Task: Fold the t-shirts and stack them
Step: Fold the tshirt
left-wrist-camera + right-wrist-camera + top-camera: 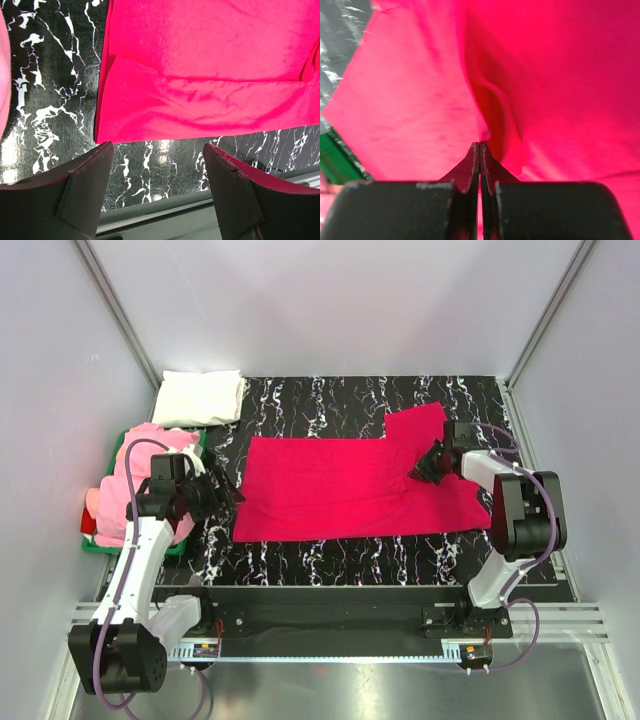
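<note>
Right pincer (432,462) is clenched on a raised pinch of the red shirt (350,490). In the right wrist view its tips (479,145) meet with a ridge of cloth running up from them toward 12 o'clock. Left pincer (215,495) is released, jaws wide apart and nothing between them.

Worktop (330,405) carries the red shirt lying partly folded across its middle. One sleeve juts toward 12 o'clock near the right end. The pink shirts (130,480) lie heaped in the tray (120,549) at 9 o'clock, and the white shirt (200,397) lies folded at 11 o'clock.

The step in hand looks like a further fold of the red shirt. To do it well, the right pincer should lift only enough to clear the cloth beneath. It should then carry its edge straight toward 9 o'clock so the crease runs square. The left pincer would best pin or take the corner in front of it first, or the whole shirt may slide. The grip looks shallow, so a quick pull could lose it.

From the right pincer, the shirt's body stretches toward 9 o'clock and the sleeve sits at about 11 o'clock. From the left pincer (157,147), the shirt's left edge lies at 3 o'clock, just beyond the tips and not touching them.
</note>
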